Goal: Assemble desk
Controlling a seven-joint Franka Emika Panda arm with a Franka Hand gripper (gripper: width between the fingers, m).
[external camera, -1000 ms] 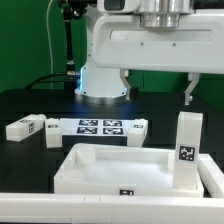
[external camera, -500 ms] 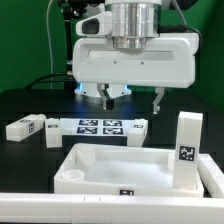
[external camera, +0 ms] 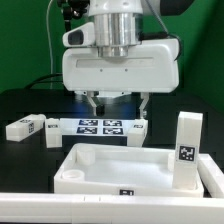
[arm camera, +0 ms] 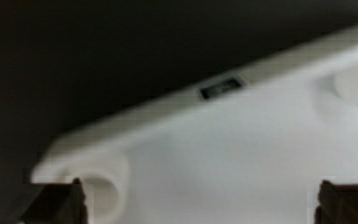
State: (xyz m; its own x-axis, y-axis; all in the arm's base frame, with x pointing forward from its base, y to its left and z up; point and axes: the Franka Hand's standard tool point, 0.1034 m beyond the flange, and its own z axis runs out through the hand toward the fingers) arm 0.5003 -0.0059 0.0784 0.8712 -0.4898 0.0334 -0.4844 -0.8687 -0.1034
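The white desk tabletop (external camera: 95, 175) with a raised rim lies at the front of the table. One white leg (external camera: 187, 140) stands upright at its corner on the exterior view's right, tag facing the camera. Another leg (external camera: 24, 127) lies on the table at the exterior view's left. My gripper (external camera: 117, 102) hangs open and empty above the tabletop, in front of the marker board (external camera: 100, 126). In the wrist view the tabletop (arm camera: 247, 140) fills most of the frame, with a small tag (arm camera: 220, 88) and a round hole (arm camera: 108, 196). The gripper (arm camera: 197, 205) shows dark fingertips (arm camera: 55, 202) wide apart.
Small white blocks lie at either end of the marker board, one at the exterior view's left (external camera: 55, 131) and one at its right (external camera: 140, 128). The robot base (external camera: 100, 85) stands behind, on a black table with a green backdrop.
The gripper has moved toward the exterior view's left and slightly lower, from above the upright leg's side to over the tabletop. The parts have not moved.
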